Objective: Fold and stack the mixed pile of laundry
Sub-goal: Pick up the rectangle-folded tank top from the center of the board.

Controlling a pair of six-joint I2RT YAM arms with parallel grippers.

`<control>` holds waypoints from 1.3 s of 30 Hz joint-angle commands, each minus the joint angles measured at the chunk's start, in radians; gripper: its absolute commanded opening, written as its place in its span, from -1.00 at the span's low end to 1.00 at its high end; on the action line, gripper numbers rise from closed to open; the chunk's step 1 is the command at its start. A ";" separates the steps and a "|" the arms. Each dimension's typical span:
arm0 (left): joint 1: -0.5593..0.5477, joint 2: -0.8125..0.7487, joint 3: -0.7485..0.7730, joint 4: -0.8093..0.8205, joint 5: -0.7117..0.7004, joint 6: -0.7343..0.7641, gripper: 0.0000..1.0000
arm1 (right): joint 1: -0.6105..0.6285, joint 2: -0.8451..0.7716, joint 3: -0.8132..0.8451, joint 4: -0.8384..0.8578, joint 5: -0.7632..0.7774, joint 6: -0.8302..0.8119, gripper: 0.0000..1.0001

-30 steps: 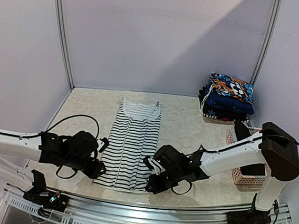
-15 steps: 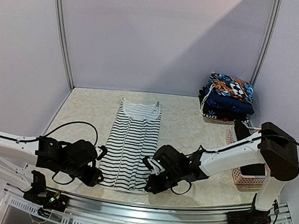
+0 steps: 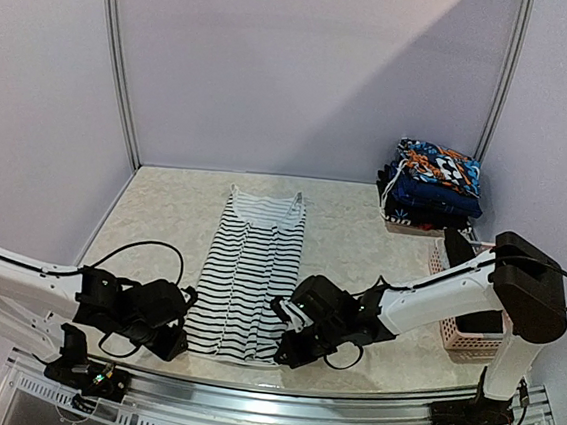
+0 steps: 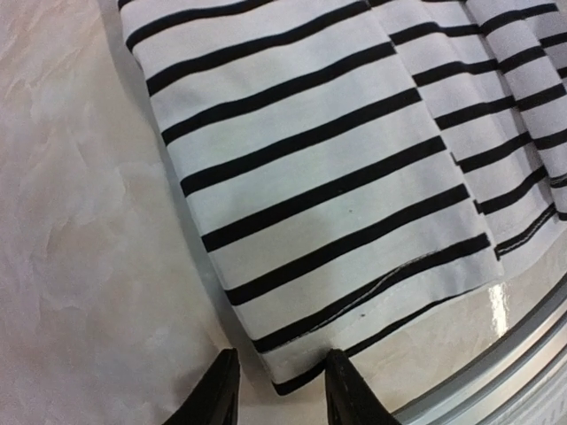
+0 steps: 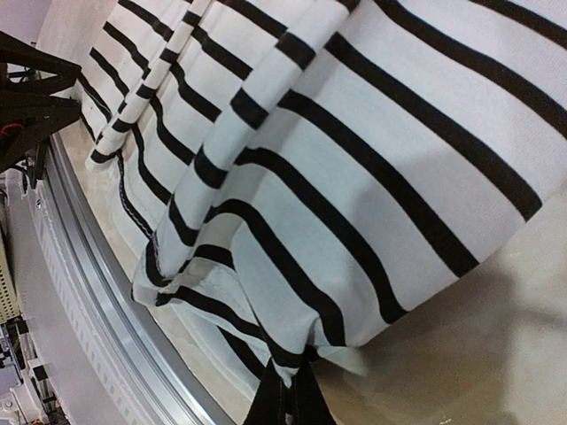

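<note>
On the left, your left gripper [image 3: 169,338] is sitting low over the table [image 3: 352,229], right at the near left corner of the black-and-white striped garment [image 3: 248,264]. From the wrist view, its fingers [image 4: 218,394] are standing apart, with the corner of the hem poking into the gap between them; you are not pinching it yet. The garment is lying flat and lengthwise in the middle of the table, with its neckline at the far end and its hem running along the metal rail [image 3: 276,395] at the near edge.

Moving right, your right gripper [image 3: 288,350] is clamping the near right corner of the hem. Its fingers are pressing together on the fabric, which is bunching into folds just above them.

Farther right, at the back, a stack of folded clothes [image 3: 432,182] is showing a bright blue and orange print on top. Any lettering in that print is too small for you to read. Nearer you, the pink basket [image 3: 453,334] is standing at the table's right edge.
</note>
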 commanded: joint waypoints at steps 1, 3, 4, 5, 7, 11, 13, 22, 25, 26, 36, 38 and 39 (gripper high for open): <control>-0.034 0.037 0.002 0.011 -0.030 -0.021 -0.38 | 0.014 0.089 -0.071 -0.158 0.056 0.000 -1.00; -0.043 0.056 0.008 0.012 -0.038 -0.031 -0.44 | 0.014 0.087 -0.073 -0.159 0.058 0.000 -1.00; -0.047 0.067 0.011 0.013 -0.042 -0.034 -0.48 | 0.014 0.085 -0.075 -0.160 0.058 -0.002 -1.00; -0.052 0.080 0.015 0.012 -0.047 -0.039 -0.51 | 0.014 0.082 -0.077 -0.160 0.059 -0.001 -1.00; -0.065 0.105 0.022 0.013 -0.056 -0.048 -0.63 | 0.014 0.074 -0.083 -0.163 0.064 0.000 -1.00; -0.087 0.123 0.034 0.041 -0.048 -0.064 -1.00 | 0.013 0.049 -0.101 -0.195 0.090 -0.003 -1.00; -0.103 0.125 0.043 0.070 -0.036 -0.069 -1.00 | 0.013 0.032 -0.113 -0.199 0.092 -0.001 -1.00; -0.160 0.249 0.099 0.125 -0.027 -0.104 -1.00 | 0.013 -0.050 -0.179 -0.237 0.119 0.006 -1.00; -0.179 0.261 0.117 0.114 -0.034 -0.116 -1.00 | 0.014 -0.067 -0.179 -0.239 0.122 0.005 -1.00; -0.184 0.260 0.124 0.101 -0.039 -0.119 -1.00 | 0.014 -0.071 -0.178 -0.240 0.124 0.003 -1.00; -0.190 0.160 0.159 -0.014 -0.130 -0.133 -1.00 | 0.013 -0.143 -0.136 -0.314 0.208 0.006 -1.00; -0.190 0.140 0.168 -0.034 -0.153 -0.135 -1.00 | 0.013 -0.168 -0.123 -0.335 0.231 0.005 -1.00; -0.190 0.132 0.174 -0.043 -0.171 -0.138 -1.00 | 0.014 -0.175 -0.117 -0.347 0.244 0.003 -1.00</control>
